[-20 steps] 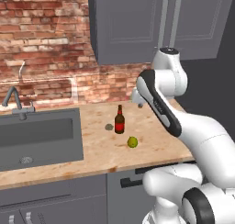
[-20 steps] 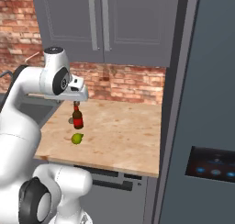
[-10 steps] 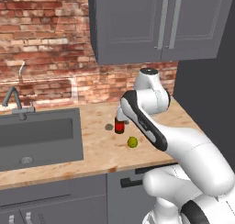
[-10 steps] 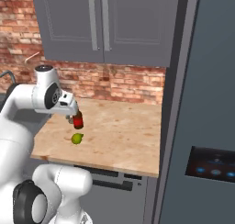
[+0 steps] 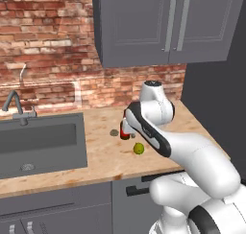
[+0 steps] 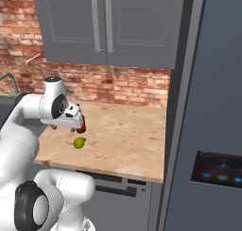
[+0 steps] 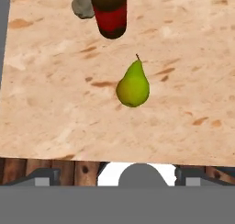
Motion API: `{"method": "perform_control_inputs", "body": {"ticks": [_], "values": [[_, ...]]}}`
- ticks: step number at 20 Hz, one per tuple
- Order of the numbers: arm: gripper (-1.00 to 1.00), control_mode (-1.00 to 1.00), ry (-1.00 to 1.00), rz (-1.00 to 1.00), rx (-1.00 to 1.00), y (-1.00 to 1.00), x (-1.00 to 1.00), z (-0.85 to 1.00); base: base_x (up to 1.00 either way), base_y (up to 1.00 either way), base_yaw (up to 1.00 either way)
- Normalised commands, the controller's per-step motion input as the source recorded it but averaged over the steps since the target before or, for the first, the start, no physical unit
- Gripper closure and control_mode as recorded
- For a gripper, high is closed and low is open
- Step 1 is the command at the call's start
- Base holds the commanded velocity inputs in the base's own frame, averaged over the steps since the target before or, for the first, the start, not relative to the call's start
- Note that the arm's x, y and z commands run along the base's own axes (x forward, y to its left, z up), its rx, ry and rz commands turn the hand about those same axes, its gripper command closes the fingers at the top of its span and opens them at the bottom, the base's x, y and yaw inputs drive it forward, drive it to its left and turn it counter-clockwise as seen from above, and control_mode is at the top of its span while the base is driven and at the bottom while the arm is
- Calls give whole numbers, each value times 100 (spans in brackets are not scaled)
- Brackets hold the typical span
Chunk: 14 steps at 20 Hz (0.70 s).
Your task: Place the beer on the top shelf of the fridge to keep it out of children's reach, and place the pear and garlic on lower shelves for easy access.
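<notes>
My end effector is spread wide and holds nothing, its tips low at the near edge of the hand view, looking down at the table. The pear lies just ahead of it, the beer stands beyond that, and the garlic sits just beside the bottle's base. The risk I see: if I reach past for the beer, my wrist could nudge the pear and send it rolling toward the table edge, or clip the tall narrow bottle and tip it onto the garlic. The fridge stands to my right with its door shut, so no shelf is reachable yet. A sink lies to the left and wall cupboards hang above.
</notes>
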Motion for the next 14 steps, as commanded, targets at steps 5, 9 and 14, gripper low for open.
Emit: {"method": "perform_control_inputs", "body": {"ticks": [5,9,14], "values": [[-100,-100,8,-10,0,-19,3,-41,0,0,0],[-100,-100,8,-8,0,-17,7,-47,0,0,0],[-100,-100,1,-4,0,-1,11,-29,0,0,0]]}}
